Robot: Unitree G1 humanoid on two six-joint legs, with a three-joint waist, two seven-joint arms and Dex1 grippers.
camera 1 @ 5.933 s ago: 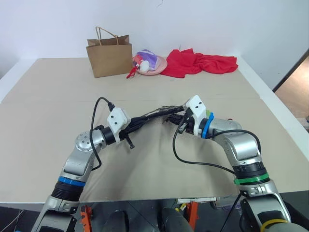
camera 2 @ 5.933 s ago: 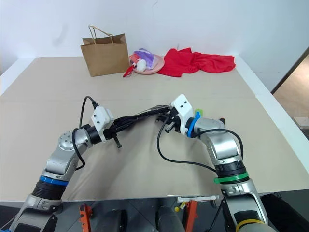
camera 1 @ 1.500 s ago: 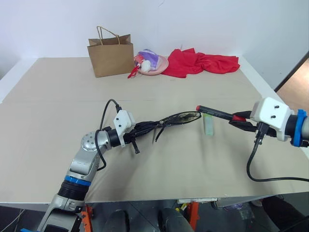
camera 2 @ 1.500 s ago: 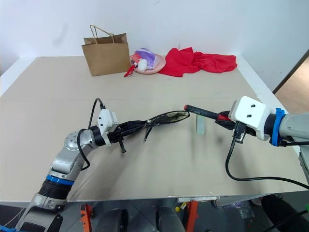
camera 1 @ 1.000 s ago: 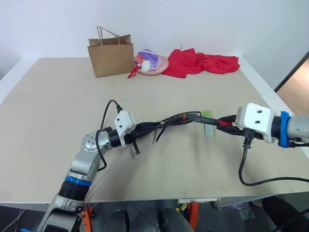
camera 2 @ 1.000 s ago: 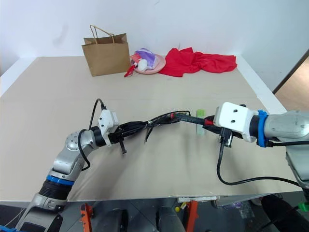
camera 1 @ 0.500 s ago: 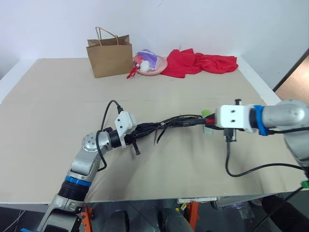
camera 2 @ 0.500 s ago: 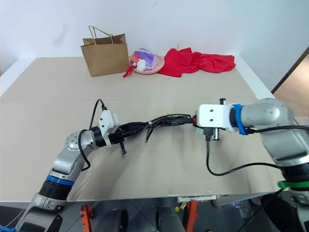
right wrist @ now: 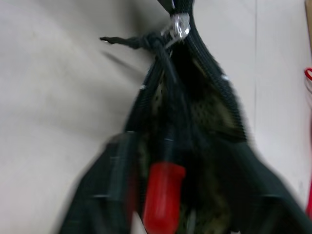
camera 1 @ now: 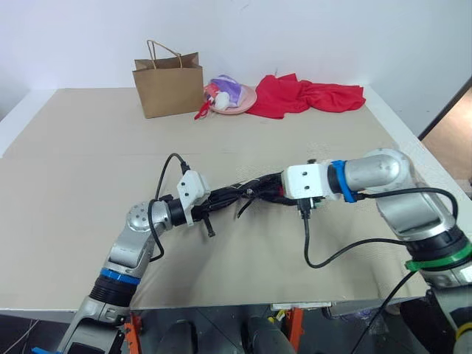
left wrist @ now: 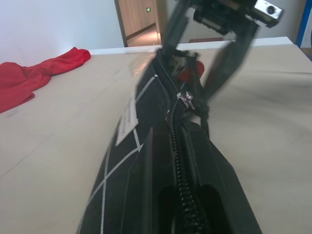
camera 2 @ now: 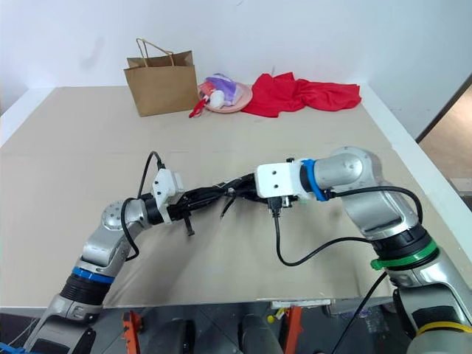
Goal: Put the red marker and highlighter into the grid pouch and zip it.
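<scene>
My left gripper (camera 1: 212, 200) is shut on one end of the grid pouch (camera 1: 245, 193), holding it off the table, roughly level. The pouch's zipper (left wrist: 181, 141) stands open at the far end. The red marker sits in that open mouth, with its red end (right wrist: 163, 196) sticking out. My right gripper (camera 1: 274, 193) is at the mouth, open, with one finger (left wrist: 168, 34) on each side of the red end. The highlighter is hidden behind my right arm.
At the back of the tan table (camera 1: 88, 147) stand a brown paper bag (camera 1: 169, 87), a pink plate of small toys (camera 1: 231, 96) and a crumpled red cloth (camera 1: 310, 94). The table's right edge (camera 1: 413, 147) runs close to my right arm.
My right gripper has travelled left with the red marker to the pouch mouth, slid the marker in and opened its fingers. The left gripper and pouch stayed put. My right arm now covers the highlighter.
</scene>
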